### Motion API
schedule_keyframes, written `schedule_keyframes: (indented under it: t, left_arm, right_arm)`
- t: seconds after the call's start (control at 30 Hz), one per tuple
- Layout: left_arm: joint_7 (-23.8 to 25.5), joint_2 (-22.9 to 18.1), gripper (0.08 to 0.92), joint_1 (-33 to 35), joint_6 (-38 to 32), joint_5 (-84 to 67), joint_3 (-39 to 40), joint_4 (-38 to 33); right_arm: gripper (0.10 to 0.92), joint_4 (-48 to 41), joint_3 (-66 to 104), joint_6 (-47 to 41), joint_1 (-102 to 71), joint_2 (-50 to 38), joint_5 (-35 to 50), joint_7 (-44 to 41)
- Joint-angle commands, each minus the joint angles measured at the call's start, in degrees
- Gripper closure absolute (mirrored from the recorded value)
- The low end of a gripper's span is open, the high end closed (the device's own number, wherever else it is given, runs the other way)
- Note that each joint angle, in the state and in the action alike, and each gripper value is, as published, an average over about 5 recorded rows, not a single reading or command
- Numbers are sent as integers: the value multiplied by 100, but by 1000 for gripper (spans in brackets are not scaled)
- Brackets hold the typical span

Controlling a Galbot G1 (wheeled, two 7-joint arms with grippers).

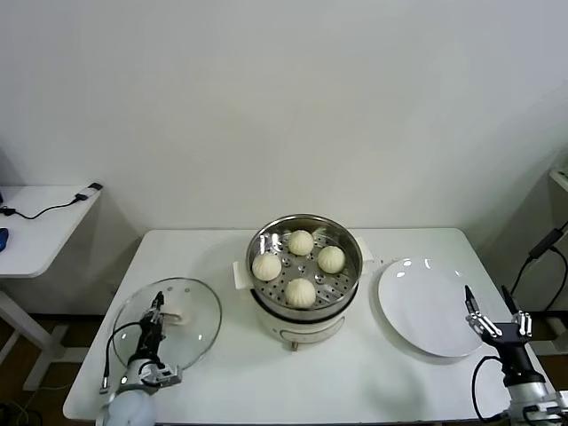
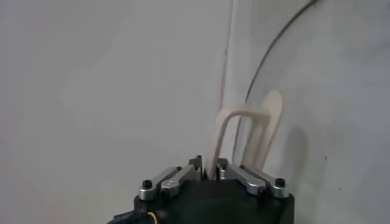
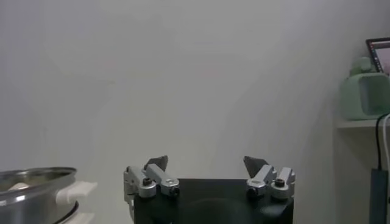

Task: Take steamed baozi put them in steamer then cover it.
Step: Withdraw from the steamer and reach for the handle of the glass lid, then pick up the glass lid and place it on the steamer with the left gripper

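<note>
Pale wall fills the background behind a white table [image 1: 222, 373], with a smaller side table [image 1: 35, 226] off to the robot's left. At the middle of the white table stands the steamer [image 1: 304, 309], a shiny steel basket on a white cooker base. To its right lies a flat white plate [image 1: 426, 306], bare. To its left, near the table's left edge, the cover [image 1: 197, 312] lies flat: clear glass, metal rim, white handle [image 2: 247, 131] at its centre.

Inside the steamer sit four steamed baozi [image 1: 301, 292], spread apart on the perforated floor: one toward the front, one at the back, one on each side.

Over the cover, the left gripper [image 1: 158, 306] reaches forward, and in the left wrist view its fingers [image 2: 177, 178] are drawn together, clamped on the white handle. At the table's right front edge, just beside the plate, the right gripper [image 1: 497, 312] hangs with its fingers [image 3: 157, 163] spread wide, holding nothing.
</note>
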Motion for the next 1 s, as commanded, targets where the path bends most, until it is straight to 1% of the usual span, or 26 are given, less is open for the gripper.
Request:
schedule_keyframes:
  t: [0.03,0.13,0.23,0.3,0.4,0.63,0.8,0.87,1.0]
  left_arm:
    - [905,51,812,605,1060,-271,-7,-1470]
    - [912,133,832,805,1626,-222,142,-1960]
    - [994,152,832,917,2550,78,402,-2455]
    - [1199,87,832,916,3092,341,557,-2758]
    - [1638,-102,832,768,3580,647,709,-3121]
    - [2564,-514,832,40,4067,1503,926,-3384]
    - [3148,-739,832,-488,4155,2124,1093,-3419]
    - [3307,-821,832,-656,4155,2255,1190,-3406]
    - [3472,-924,832,-985,4155,2402,1536,-3257]
  right_arm:
    - [203,31,-9,-2,10,-14,10,-1]
    - [203,64,-24,-9,13,-21,16,-1]
    - [203,96,-31,-20,23,-27,26,0]
    - [203,108,-32,-26,33,-32,35,0]
    - [203,123,-31,-31,40,-45,74,1]
    - [203,124,-33,-36,55,-32,105,0]
    - [203,131,-2,-38,69,-4,106,0]
    - [203,117,17,-35,65,0,103,0]
    - [203,79,61,-34,54,10,78,-1]
